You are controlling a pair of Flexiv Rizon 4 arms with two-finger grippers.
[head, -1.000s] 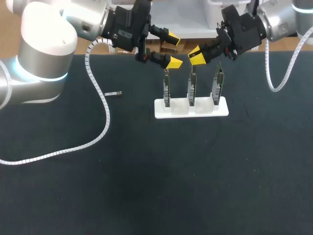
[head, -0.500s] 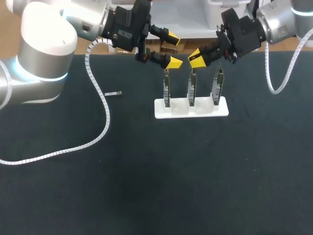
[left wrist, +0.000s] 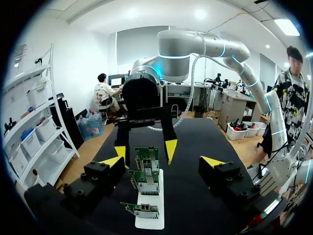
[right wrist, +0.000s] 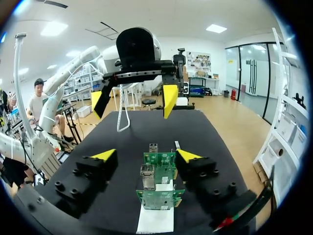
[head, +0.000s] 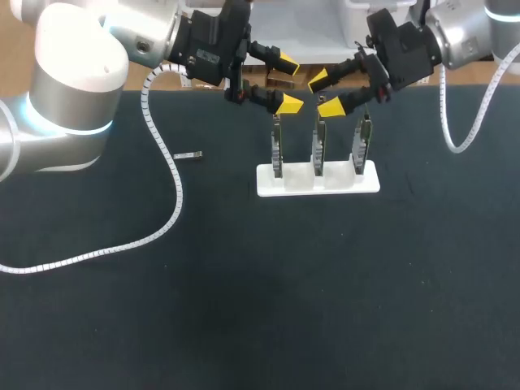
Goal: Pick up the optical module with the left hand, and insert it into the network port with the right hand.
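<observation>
Change: the right jaws are opening. A second ago their yellow tips were pressed together over the middle card; now they are standing apart. The left arm (head: 73,73), the module and the stand are staying where they were.
Optical module (head: 188,154): lying flat and alone on the dark surface (head: 244,284), well to the left of the stand, with nothing touching it.
Left jaws: spread and holding nothing, hanging above the left end of the stand, to the right of the module and higher. By my reading, the pick-up is not yet starting.
Right jaws: spread and empty, hovering just over the tops of the middle and right cards, probably waiting near the port for the hand-over.
Cards (head: 318,146): three green boards standing upright on edge in a row, which is keeping their ports reachable from above and from the side.
Stand (head: 318,180): a white slotted block holding the cards in place against an insertion push.
Port (right wrist: 147,176): a metal cage on one card, facing the right wrist camera.
Next: the left arm is likely needing to swing left and drop onto the module.
</observation>
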